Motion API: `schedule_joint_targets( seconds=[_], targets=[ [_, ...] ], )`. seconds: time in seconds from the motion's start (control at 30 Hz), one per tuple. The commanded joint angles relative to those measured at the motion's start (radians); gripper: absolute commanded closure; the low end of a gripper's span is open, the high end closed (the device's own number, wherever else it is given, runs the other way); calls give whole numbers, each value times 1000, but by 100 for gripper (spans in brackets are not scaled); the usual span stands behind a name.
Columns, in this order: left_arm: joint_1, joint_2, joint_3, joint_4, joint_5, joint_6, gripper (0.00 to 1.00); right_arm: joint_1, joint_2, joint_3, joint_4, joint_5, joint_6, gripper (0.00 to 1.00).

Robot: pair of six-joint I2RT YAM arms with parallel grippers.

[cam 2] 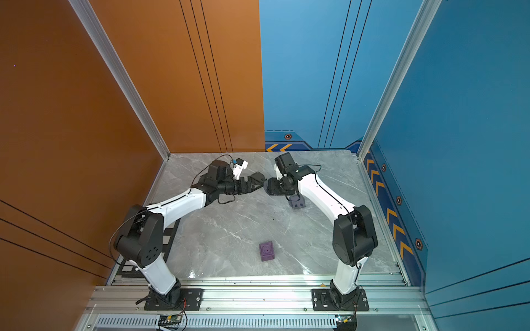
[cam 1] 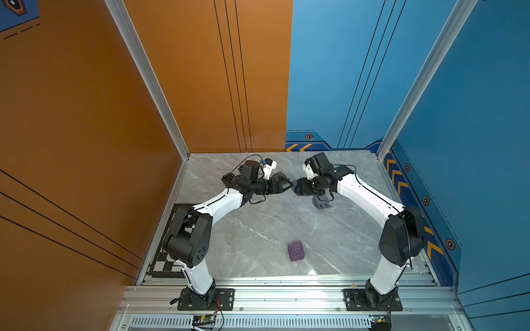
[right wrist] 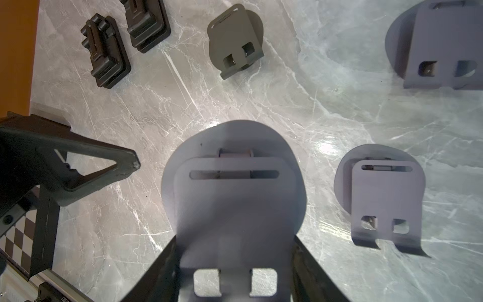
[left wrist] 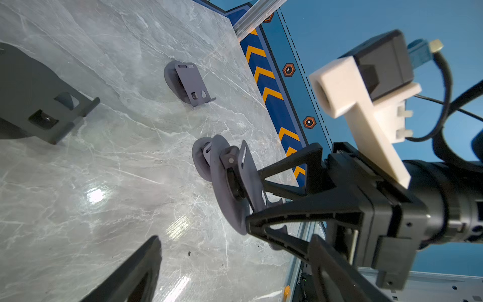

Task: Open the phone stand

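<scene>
Phone stand point(right wrist: 235, 204) clamped between right hand's point(right wrist: 234, 243) jaws.

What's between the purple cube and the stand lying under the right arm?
Only bare table between purple cube and stand, in both top views.

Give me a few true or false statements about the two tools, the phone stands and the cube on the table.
1. The right tool grips a grey phone stand. True.
2. The left tool is clamped on that stand too. False: its jaws are open and not closed on it.
3. A purple cube sits on the table, well away from both tools. True.
4. The held stand lies flat on the table. False: it is held up off the surface.
5. No other stand is in view. False: another stand lies on the table, and there are more besides.
</scene>
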State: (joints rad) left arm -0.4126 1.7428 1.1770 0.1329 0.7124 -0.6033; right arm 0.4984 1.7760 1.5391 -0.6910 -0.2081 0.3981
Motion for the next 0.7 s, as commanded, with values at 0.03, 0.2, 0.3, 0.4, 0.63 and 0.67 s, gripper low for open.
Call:
schedule_joint_targets(
  seconds=[0.03,0.2,0.3,0.4,0.63,0.67],
  targets=[
    [0,-8,-14,36,30,-11,12,15,-74,-8,66,-11,31,77],
    [0,-1,-15,36,36,-15,13,22,-91,-10,88,1,30,77],
    [0,0,-18,37,35,-17,13,30,-97,-12,107,-2,30,77],
    [3,2,-23,43,30,-24,13,41,-99,-13,123,-11,31,77],
    [8,17,-19,65,35,-48,18,86,-91,-2,138,2,28,79],
    [8,17,-20,65,32,-47,18,88,-92,-3,142,4,31,79]
  ],
)
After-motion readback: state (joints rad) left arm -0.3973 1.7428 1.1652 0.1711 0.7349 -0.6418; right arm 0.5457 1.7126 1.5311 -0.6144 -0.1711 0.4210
